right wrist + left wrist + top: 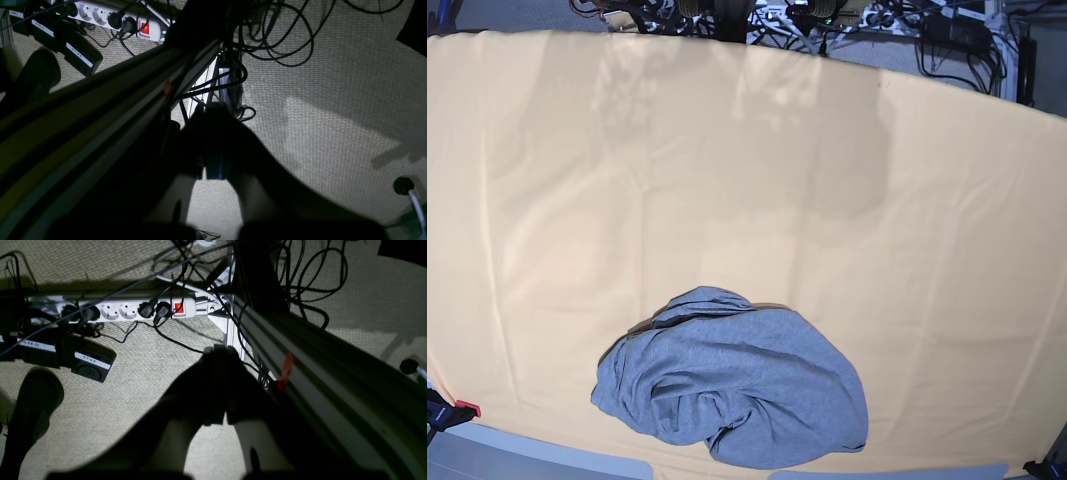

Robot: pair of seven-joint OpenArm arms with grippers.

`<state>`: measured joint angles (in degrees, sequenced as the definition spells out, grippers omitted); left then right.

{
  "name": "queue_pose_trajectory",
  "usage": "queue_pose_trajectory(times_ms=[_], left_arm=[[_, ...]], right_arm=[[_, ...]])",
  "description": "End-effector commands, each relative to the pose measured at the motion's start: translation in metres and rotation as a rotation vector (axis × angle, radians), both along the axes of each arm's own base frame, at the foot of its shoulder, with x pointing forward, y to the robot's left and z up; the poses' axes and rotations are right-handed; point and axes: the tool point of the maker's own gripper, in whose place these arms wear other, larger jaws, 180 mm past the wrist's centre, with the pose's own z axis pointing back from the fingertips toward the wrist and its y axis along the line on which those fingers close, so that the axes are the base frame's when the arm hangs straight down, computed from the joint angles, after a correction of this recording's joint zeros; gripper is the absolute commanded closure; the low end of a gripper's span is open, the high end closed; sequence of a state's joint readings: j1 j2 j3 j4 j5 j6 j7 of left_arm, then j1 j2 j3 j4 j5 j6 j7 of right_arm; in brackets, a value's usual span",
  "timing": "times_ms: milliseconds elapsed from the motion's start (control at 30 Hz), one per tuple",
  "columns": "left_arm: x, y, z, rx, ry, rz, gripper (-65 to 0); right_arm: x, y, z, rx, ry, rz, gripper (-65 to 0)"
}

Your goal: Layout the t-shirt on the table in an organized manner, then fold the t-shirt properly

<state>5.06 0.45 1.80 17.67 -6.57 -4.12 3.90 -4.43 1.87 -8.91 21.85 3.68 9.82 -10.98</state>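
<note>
The t-shirt (732,385) lies crumpled on the table's (747,180) near edge. Both grippers, left (218,353) and right (217,110), hang pressed together over the floor, holding nothing.

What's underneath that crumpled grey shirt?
The t-shirt lies bunched on the table, with pale yellow-orange cloth showing all around it. Whatever sits beneath the heap, or inside its folds, is covered.

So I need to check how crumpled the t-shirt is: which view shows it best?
The base view: the t-shirt lies bunched on the table. Both wrist views show only floor, cables and frame, no shirt.
</note>
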Motion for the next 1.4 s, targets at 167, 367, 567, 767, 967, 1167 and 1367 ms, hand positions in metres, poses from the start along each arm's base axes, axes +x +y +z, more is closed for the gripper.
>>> queue_pose_trajectory(times_ms=[167,367,567,767,967,1167,1367], left_arm=[[0.004,-0.003,0.001,-0.010,-0.014,-0.002,0.0],[0.004,-0.003,0.001,-0.010,-0.015,-0.002,0.0],[-0.008,0.002,0.004,-0.033,0.099,-0.052,0.0],[-0.036,0.024,0.016,-0.023,0.140,-0.097,0.0],[-0.064,0.055,0.036,-0.026,0.144,-0.037,0.0],[-0.089,0.061,0.078,-0.116,0.153,-0.150,0.0],[-0.108,0.066,0.145,-0.203,0.162,-0.271,0.0]], right_arm=[[0.008,0.002,0.001,0.009,-0.021,-0.007,0.0],[0.008,0.002,0.001,0.009,-0.021,-0.007,0.0],[-0.006,-0.005,0.002,-0.014,0.050,0.015,0.0],[-0.051,-0.027,0.013,-0.041,0.115,0.057,0.0],[-0.095,-0.041,0.042,0.010,0.144,0.171,0.0],[-0.131,-0.056,0.086,-0.012,0.176,0.276,0.0],[-0.157,-0.074,0.147,-0.052,0.149,0.379,0.0]])
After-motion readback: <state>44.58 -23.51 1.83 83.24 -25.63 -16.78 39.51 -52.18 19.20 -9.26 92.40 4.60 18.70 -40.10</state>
